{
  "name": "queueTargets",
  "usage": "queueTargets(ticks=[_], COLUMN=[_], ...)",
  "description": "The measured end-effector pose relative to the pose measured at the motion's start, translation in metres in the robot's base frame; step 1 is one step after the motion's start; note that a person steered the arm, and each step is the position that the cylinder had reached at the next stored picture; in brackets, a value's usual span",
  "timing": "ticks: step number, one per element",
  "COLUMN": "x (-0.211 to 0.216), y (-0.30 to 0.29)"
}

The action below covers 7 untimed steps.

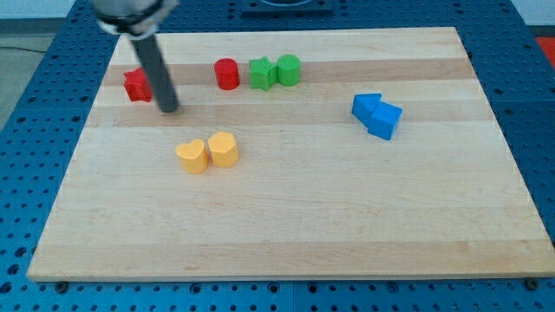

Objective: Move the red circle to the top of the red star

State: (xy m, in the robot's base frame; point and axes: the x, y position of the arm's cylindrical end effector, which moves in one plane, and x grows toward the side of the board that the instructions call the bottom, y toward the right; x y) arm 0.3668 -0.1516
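Red circular block (226,74): near the top edge of the pale wooden board (286,234), just left of the green pair, well to the view's right of the red star-shaped block (135,85). Not yet at the star's top; apart from it, with bare wood between.

Red star: far left near the top edge, partly hidden behind the dark rod. My tip (168,110) down on the board just below and right of the star, close beside it, between star and circle but lower than both. No jaws on this rod, so nothing to spread or pinch; only a blunt end for pushing.

Step in hand, by the look of it: still the approach, circle untouched. Next move likely calls for rounding to the circle's right side, then shoving leftward along the top edge, without nudging the star.

Farther out: green star-like block (261,73) touching green rounded block (289,69); two yellow rounded blocks (208,152) touching; two blue angular blocks (377,114) touching at right.

No containers anywhere in view.
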Motion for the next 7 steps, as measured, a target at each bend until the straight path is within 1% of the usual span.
queueTargets(ticks=[1, 2, 4, 5, 6, 7], x=[-0.011, -0.021, -0.077, -0.082, -0.106, -0.101], y=[0.06, 0.071, 0.035, 0.097, 0.073, 0.002])
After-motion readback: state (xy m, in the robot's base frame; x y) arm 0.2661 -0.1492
